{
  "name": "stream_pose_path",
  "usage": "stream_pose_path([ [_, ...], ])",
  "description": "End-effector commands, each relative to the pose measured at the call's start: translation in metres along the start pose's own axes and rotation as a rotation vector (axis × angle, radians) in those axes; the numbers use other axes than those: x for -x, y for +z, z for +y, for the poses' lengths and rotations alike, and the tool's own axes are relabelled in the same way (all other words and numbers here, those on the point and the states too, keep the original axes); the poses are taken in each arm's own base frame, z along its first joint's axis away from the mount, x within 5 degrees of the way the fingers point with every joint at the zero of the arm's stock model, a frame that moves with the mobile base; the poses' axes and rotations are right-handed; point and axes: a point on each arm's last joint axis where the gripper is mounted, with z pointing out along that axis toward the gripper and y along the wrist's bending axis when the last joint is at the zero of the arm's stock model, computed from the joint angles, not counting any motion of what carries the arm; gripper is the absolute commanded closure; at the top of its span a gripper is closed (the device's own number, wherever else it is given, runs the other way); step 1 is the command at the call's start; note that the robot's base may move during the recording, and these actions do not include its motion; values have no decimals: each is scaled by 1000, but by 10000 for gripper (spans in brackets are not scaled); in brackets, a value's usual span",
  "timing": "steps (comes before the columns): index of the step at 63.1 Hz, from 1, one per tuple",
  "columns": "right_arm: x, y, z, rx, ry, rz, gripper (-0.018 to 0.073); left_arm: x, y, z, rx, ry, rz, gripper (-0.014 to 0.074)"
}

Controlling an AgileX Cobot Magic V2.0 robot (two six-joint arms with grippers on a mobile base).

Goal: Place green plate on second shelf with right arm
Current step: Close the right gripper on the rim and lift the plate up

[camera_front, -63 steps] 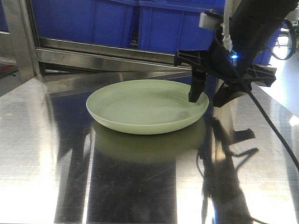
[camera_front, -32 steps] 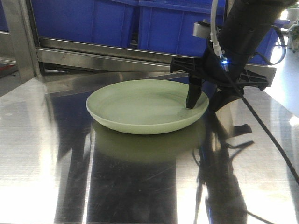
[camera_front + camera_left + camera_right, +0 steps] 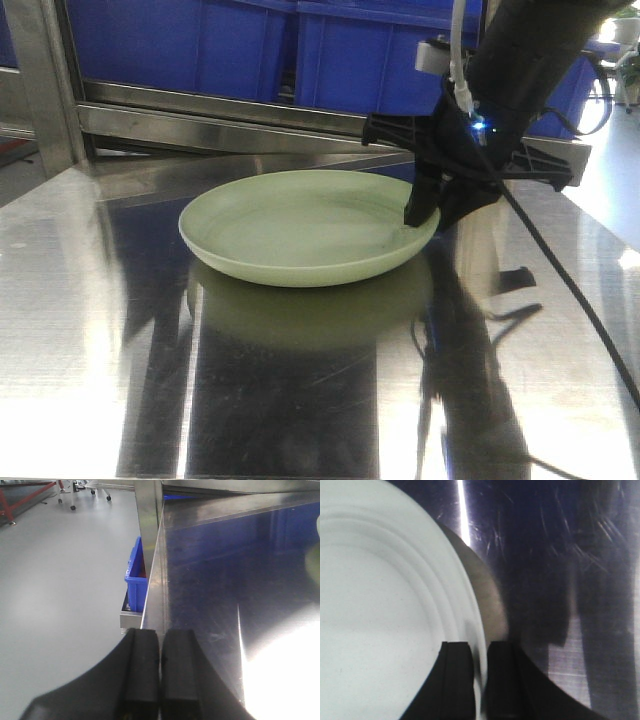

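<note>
The right hand (image 3: 479,647) is pinched on the right rim of the green plate (image 3: 380,605). Its 2 black fingers straddle the edge: 1 finger (image 3: 456,680) lies inside on the plate's ridged inner slope, and the other (image 3: 502,680) sits outside, just past the lip. Only the thin rim shows in the narrow gap between them.

In the front view, the same hand (image 3: 428,208) comes down at a slant from the upper right. Its inner finger (image 3: 424,195) touches the inside of the plate (image 3: 300,225). A small blue light (image 3: 481,127) glows on the wrist above, and a black cable (image 3: 560,270) trails down to the lower right.

The plate sits upright on the shiny metal surface (image 3: 300,400), near its middle, with its reflection right below it. Whether the gripped edge is lifted off the metal cannot be told. Behind the plate, a steel rail (image 3: 230,115) runs across, and blue bins (image 3: 250,45) stand above it.

The left hand (image 3: 160,637) has its 2 fingers pressed together with nothing between them. It hangs over the edge of the surface (image 3: 225,580), well apart from the plate. Beyond that edge, a blue crate (image 3: 136,577) stands beside a steel post (image 3: 148,510), above a grey floor (image 3: 60,580).
</note>
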Motion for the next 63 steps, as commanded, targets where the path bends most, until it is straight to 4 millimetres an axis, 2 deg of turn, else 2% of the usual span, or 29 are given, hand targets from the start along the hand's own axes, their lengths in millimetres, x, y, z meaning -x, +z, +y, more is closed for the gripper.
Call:
stream_pose_path([
  [1, 21, -41, 14, 76, -30, -155, 508, -7, 3, -2, -20, 4, -38, 472],
  [7, 26, -58, 17, 98, -41, -206, 508, -7, 3, -2, -20, 4, -38, 472],
  [19, 34, -112, 22, 133, -110, -351, 508, -7, 3, -2, -20, 4, -38, 472],
  [34, 30, -164, 18, 159, -174, -507, 508, -7, 3, -2, -20, 4, -38, 472],
  [48, 8, -196, 7, 212, -223, -659, 508, -7, 3, -2, -20, 4, -38, 472],
  [63, -30, -214, -12, 264, -234, -749, 508, -7, 3, -2, -20, 4, -38, 472],
])
